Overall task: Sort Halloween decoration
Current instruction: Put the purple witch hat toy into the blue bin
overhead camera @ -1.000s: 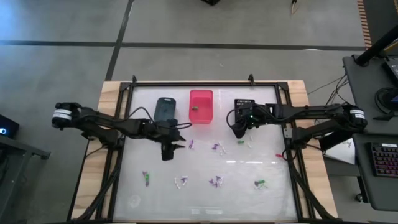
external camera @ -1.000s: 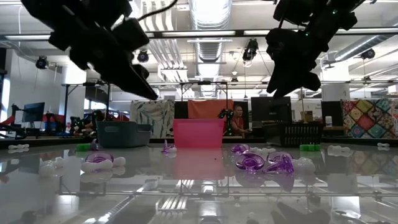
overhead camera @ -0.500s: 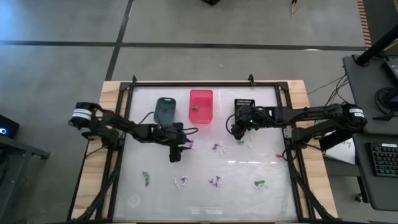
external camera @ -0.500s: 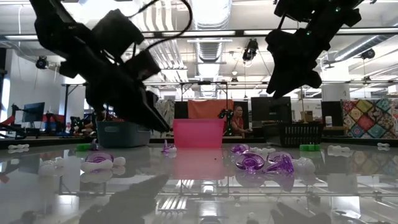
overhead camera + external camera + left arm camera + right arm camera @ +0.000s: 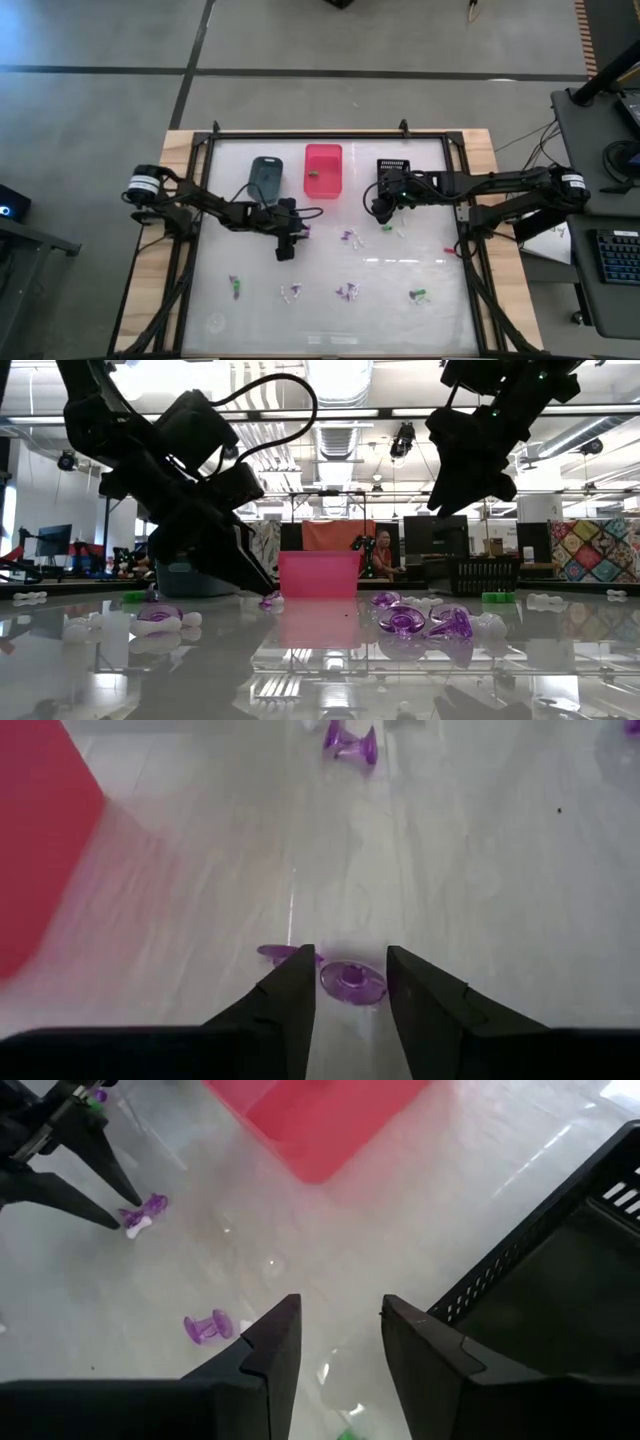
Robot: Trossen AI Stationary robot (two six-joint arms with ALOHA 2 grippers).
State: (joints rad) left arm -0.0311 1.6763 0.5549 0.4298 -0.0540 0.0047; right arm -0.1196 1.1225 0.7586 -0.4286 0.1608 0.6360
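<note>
Tiny purple, green and white trinkets lie scattered on the glossy table. My left gripper (image 5: 297, 234) (image 5: 262, 589) is low over the middle of the table and open. Its fingers (image 5: 296, 982) stand on either side of a purple trinket (image 5: 352, 982) (image 5: 306, 232) that lies flat on the table, and a second purple piece (image 5: 277, 953) lies just outside one finger. My right gripper (image 5: 383, 212) (image 5: 340, 1305) is open and hangs above the table beside the black bin (image 5: 394, 170).
The blue-grey bin (image 5: 266, 176), the pink bin (image 5: 322, 170) with one small piece inside, and the black bin line the far side. Other trinkets: purple (image 5: 347, 237), green (image 5: 386, 228), purple and green (image 5: 236, 288), white (image 5: 290, 293), purple (image 5: 348, 292), green (image 5: 418, 295).
My left gripper has moved toward the table's right and come down to the purple trinket near the table's middle, ending with its fingers on either side of it.
</note>
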